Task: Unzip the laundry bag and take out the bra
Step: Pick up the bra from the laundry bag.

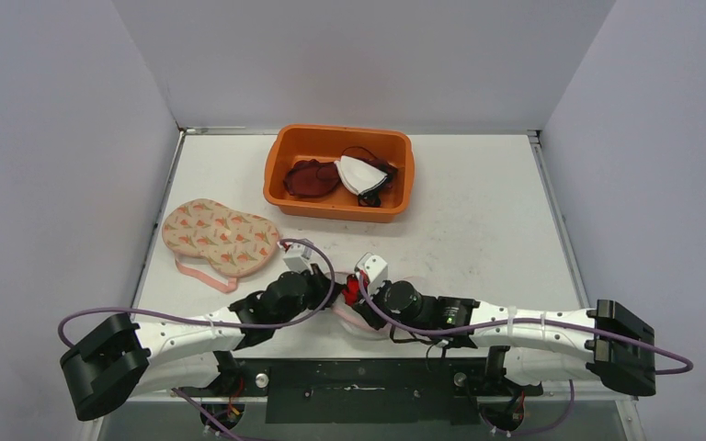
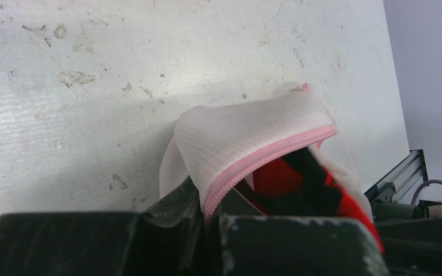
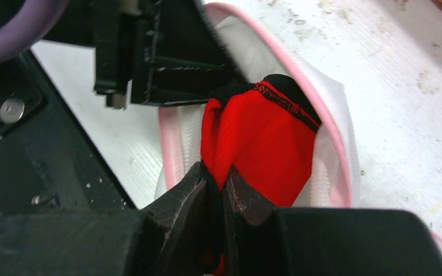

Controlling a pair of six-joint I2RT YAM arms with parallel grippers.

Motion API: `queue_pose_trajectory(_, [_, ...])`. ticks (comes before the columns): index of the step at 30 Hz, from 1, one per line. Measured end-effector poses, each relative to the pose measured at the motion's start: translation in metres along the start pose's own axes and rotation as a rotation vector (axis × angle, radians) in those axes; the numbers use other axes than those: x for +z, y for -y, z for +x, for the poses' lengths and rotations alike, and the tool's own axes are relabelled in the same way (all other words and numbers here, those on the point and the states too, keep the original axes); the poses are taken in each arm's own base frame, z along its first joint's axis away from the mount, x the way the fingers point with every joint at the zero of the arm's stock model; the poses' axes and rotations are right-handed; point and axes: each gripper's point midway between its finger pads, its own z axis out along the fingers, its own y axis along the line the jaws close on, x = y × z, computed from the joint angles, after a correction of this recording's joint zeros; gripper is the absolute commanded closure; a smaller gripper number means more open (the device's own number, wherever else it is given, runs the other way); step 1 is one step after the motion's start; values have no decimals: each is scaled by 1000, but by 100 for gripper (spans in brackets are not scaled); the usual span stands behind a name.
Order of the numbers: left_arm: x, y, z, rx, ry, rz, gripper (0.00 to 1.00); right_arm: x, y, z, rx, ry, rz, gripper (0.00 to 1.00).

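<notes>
A white mesh laundry bag [image 2: 247, 135] with a pink zipper [image 2: 265, 158] lies near the table's front edge, mostly hidden under the arms in the top view [image 1: 353, 317]. Its mouth is open. My left gripper [image 2: 213, 201] is shut on the zipper edge of the bag. A red bra with black trim [image 3: 262, 144] sticks out of the bag's mouth. My right gripper [image 3: 223, 181] is shut on a fold of the red bra. The two grippers [image 1: 347, 292] meet over the bag. The bag also shows in the right wrist view [image 3: 328, 149].
An orange tub [image 1: 280, 179] at the back holds a dark red bra [image 1: 311, 178] and a white one [image 1: 363, 172]. A floral padded bag [image 1: 221, 237] lies at the left. Grey walls close three sides of the table.
</notes>
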Motion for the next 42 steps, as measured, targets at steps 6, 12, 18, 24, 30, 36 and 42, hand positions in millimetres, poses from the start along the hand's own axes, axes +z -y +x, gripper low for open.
queue_pose_trajectory(6, [4, 12, -11, 20, 16, 8, 100, -3, -20, 8, -77, -31, -120, 95])
queue_pose_trajectory(12, [10, 12, -10, 33, 7, -10, 100, -12, -24, 5, -94, -4, -158, 95])
queue_pose_trajectory(18, [10, 4, -9, 23, 15, -30, 100, -43, -21, -40, -51, 183, -159, 95])
queue_pose_trajectory(24, [10, -2, -8, 18, 22, -46, 100, -73, -3, -83, 35, 365, -80, 95])
queue_pose_trajectory(30, [11, 4, -12, 9, 39, -25, 100, -81, 16, -92, 119, 430, 9, 95])
queue_pose_trajectory(36, [11, 5, -13, 7, 42, -21, 100, -67, 17, -91, 145, 420, 35, 95])
queue_pose_trajectory(42, [13, 7, -16, 12, 46, -26, 100, -54, 17, -89, 143, 395, 37, 95])
